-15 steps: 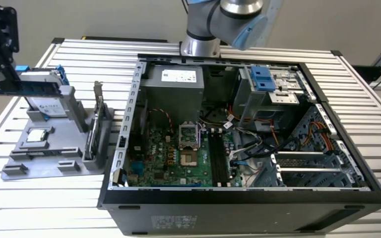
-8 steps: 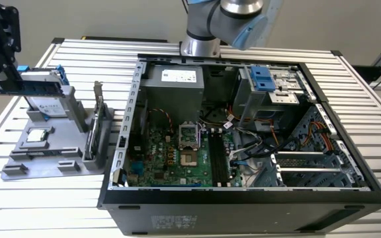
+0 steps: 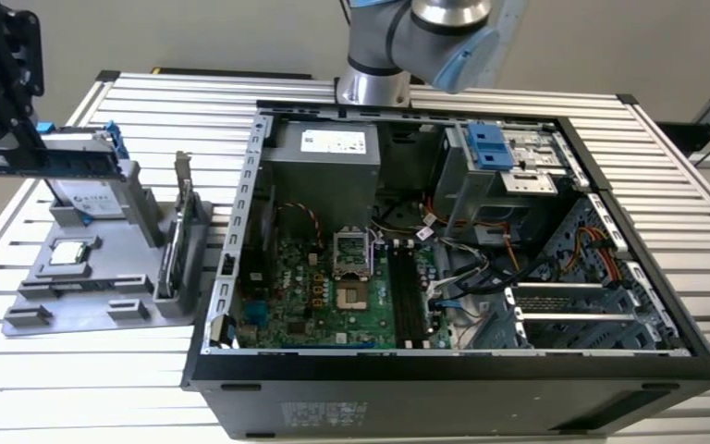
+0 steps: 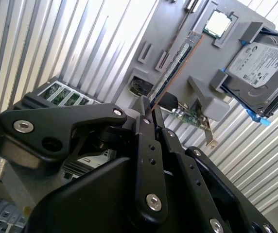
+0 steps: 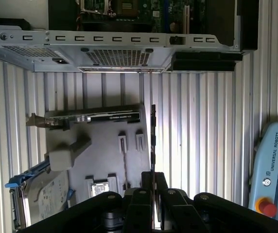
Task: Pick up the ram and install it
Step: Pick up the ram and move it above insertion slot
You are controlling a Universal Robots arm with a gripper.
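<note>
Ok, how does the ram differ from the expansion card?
The ram is clamped in the end effector, off the grey holder; the expansion card stands on edge in it. The ram is a narrow strip; the card is taller, with a silver bracket. Both are circuit boards.

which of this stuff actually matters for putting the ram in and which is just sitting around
For the job:
ram, clamped in the gripper
memory slots on the board
open computer case

Lying about:
hard drive, expansion card and processor, all on the grey tray
control pendant
</note>
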